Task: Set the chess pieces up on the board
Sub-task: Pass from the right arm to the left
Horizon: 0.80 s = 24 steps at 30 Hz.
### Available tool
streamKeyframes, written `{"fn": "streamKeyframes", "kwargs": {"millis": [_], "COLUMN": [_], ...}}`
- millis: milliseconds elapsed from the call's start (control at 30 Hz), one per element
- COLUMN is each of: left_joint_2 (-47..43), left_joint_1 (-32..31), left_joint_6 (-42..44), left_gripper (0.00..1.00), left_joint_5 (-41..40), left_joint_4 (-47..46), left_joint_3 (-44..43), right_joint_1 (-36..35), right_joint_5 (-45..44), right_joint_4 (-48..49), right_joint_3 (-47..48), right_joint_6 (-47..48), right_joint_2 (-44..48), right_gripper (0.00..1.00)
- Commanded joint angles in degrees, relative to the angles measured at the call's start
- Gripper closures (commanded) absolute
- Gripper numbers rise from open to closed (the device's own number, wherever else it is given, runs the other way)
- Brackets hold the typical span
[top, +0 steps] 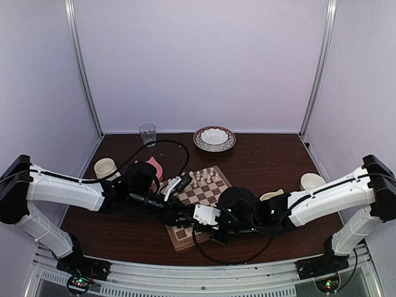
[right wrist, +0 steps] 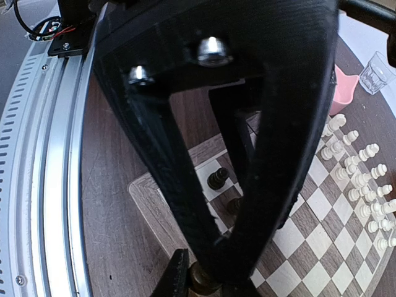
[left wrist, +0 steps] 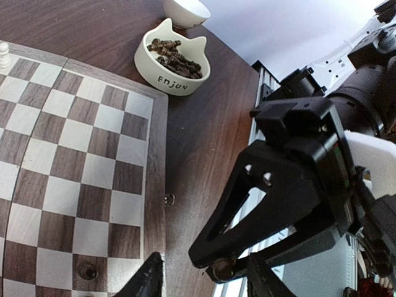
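Observation:
The board (top: 207, 193) lies mid-table, with cream-white chessmen on its far side. Both grippers meet above its near edge. My right gripper (top: 201, 228) (right wrist: 216, 284) is shut on one dark brown chess piece (right wrist: 203, 279), which also shows in the left wrist view (left wrist: 221, 267). My left gripper (top: 189, 218) (left wrist: 204, 281) is half open, with its fingers (left wrist: 148, 279) on either side of that piece. Two dark pieces (right wrist: 217, 178) stand on near corner squares of the board (right wrist: 309, 241). More dark pieces (left wrist: 176, 59) fill a cat-eared white bowl (left wrist: 167, 83).
At the back stand a glass (top: 147, 133) and a patterned dish (top: 214, 138). A cream cup (top: 105, 167) and a pink item (top: 154, 167) are at the left. A white bowl (top: 311, 180) is at the right. A metal rail (right wrist: 43, 185) runs along the near edge.

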<state>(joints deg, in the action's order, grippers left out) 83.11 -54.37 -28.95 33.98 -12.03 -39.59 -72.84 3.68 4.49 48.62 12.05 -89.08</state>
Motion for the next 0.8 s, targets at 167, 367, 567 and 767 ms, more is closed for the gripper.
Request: {"fn": "streamKeyframes", "kwargs": {"millis": [167, 367, 567, 767], "left_joint_2": [2.4, 3.7, 3.9, 3.5], "left_joint_1": [0.1, 0.1, 0.1, 0.1], "left_joint_6": [-0.7, -0.8, -0.5, 0.2], "left_gripper": [0.59, 0.70, 0.89, 0.98], "left_joint_5": [4.1, 5.0, 5.2, 4.2], "left_joint_4": [-3.4, -3.0, -2.4, -1.2], "left_joint_3": [-2.6, -3.3, -3.7, -3.8], "right_joint_1": [-0.8, -0.7, -0.8, -0.8], "right_joint_5": [-3.4, -4.9, -5.3, -6.0], "right_joint_4": [1.9, 2.3, 2.5, 2.6], "right_joint_3": [0.6, 0.6, 0.5, 0.3], "right_joint_6": [-0.3, -0.6, -0.9, -1.0], "right_joint_2": [1.1, 0.9, 0.9, 1.2], "right_gripper": [1.00, 1.00, 1.00, 0.84]}}
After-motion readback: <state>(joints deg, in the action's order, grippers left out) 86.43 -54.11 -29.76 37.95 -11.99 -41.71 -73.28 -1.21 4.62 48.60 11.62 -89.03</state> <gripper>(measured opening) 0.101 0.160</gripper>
